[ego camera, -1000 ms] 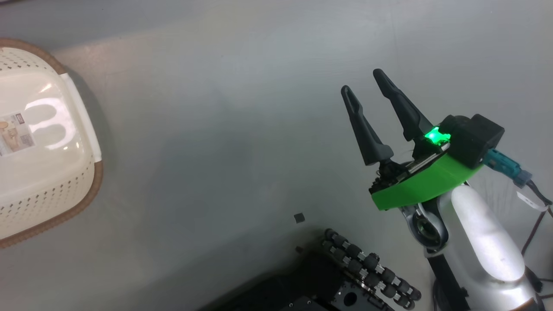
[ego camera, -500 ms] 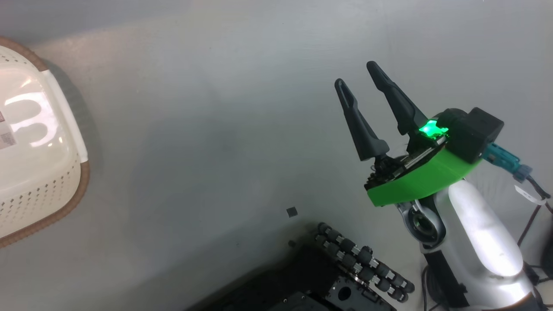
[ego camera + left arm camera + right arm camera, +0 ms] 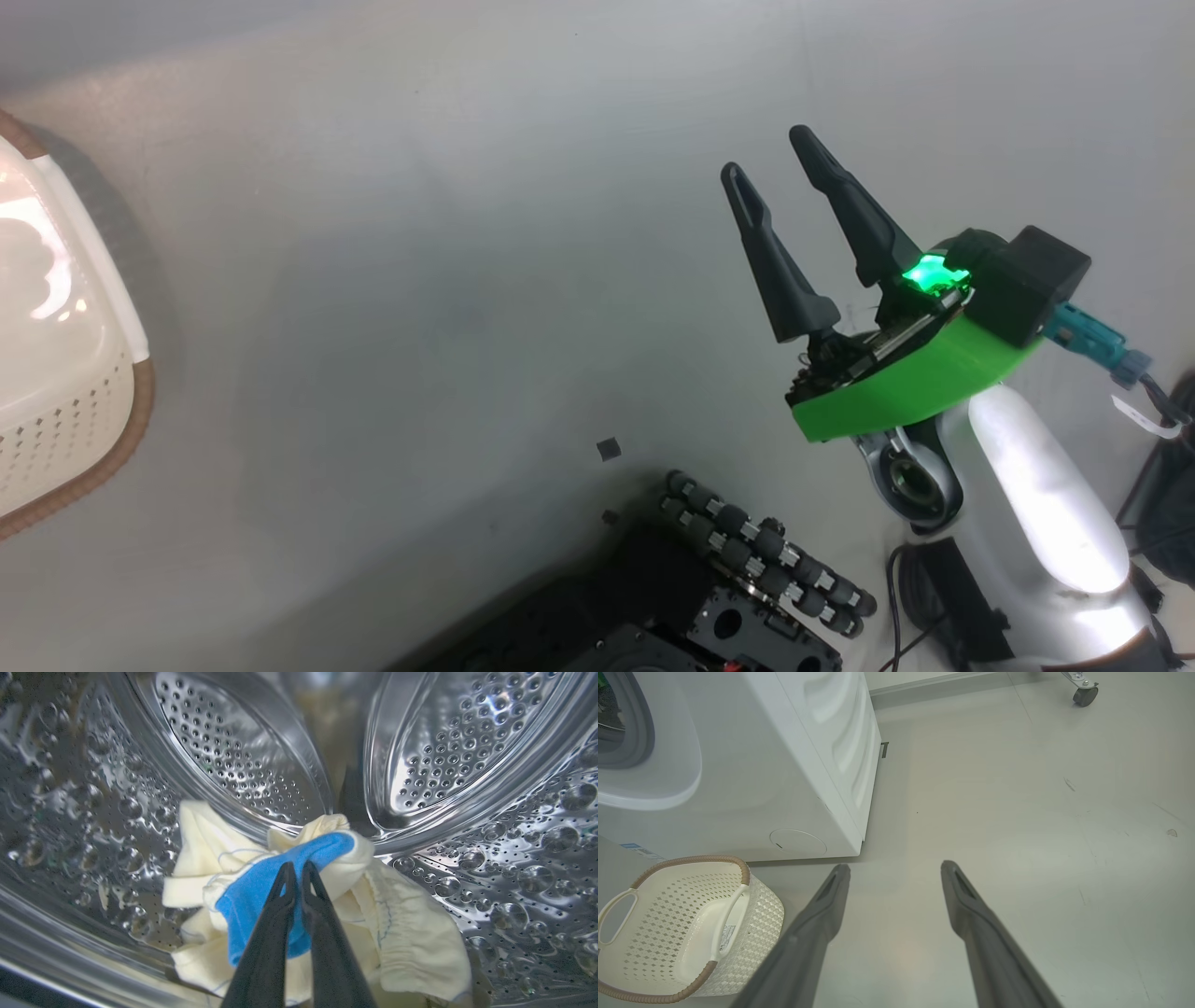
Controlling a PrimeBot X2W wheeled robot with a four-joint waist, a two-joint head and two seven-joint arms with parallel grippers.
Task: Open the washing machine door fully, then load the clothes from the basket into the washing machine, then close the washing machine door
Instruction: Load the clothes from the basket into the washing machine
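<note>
1. Sliding toward the left edge of the head view since a second ago, the basket [image 3: 65, 411] now shows just one end there. The grey floor [image 3: 420, 280] and the robot's black roller base [image 3: 756, 551] have shifted with it, so it is the camera that has turned, not the basket.
2. The right gripper [image 3: 767, 151] keeps nearly the same spot in that view. Its two dark fingers are spread wide with nothing between them, held above the floor.
3. The left gripper [image 3: 298, 864] is inside the steel drum [image 3: 233, 751], its fingers pressed together. Their tips lie over the blue patch [image 3: 252, 896] of the clothes [image 3: 411, 942]; whether any fabric is pinched cannot be told.
4. The clothes lie crumpled in cream-yellow folds on the drum's perforated wall.
5. From the right wrist, the basket stands on the floor just beside the white washing machine [image 3: 784, 765].
</note>
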